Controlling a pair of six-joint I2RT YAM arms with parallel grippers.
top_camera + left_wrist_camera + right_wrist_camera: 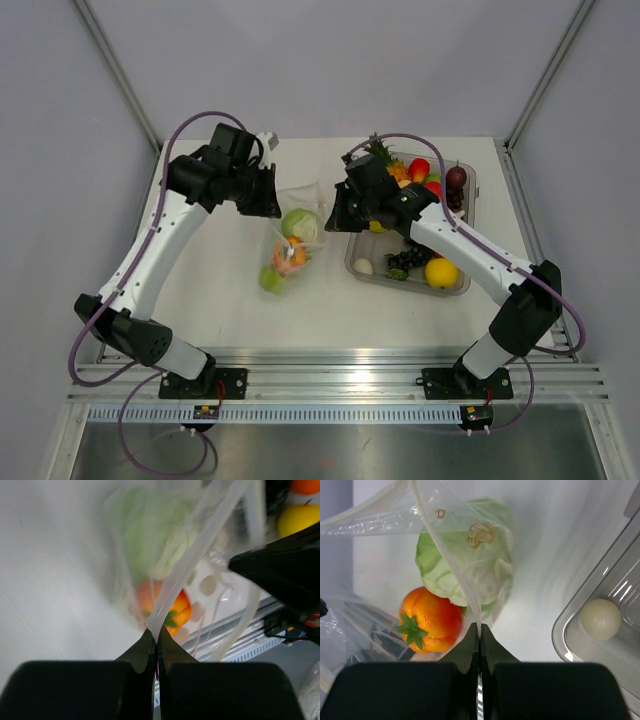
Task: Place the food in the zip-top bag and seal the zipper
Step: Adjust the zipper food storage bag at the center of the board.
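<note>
The clear zip-top bag [288,240] lies mid-table with a pale green cabbage [300,224], an orange tomato-like piece [290,256] and a green apple [272,281] inside. My left gripper [156,632] is shut on the bag's mouth edge at its left far corner. My right gripper [479,626] is shut on the mouth film at the right side, just above the cabbage [465,565] and the orange piece [430,617]. A pale band that may be the zipper [370,512] runs along the mouth edge. More food, dark grapes [408,258] and a yellow-orange fruit [441,272], sits in the tray.
The rigid clear tray [420,289] stands right of the bag, holding red pieces [420,168], a dark fruit [456,177], a pineapple [380,150] and a white ball [600,619]. Its rounded near corner [561,637] is close to my right gripper. Grey walls enclose the table.
</note>
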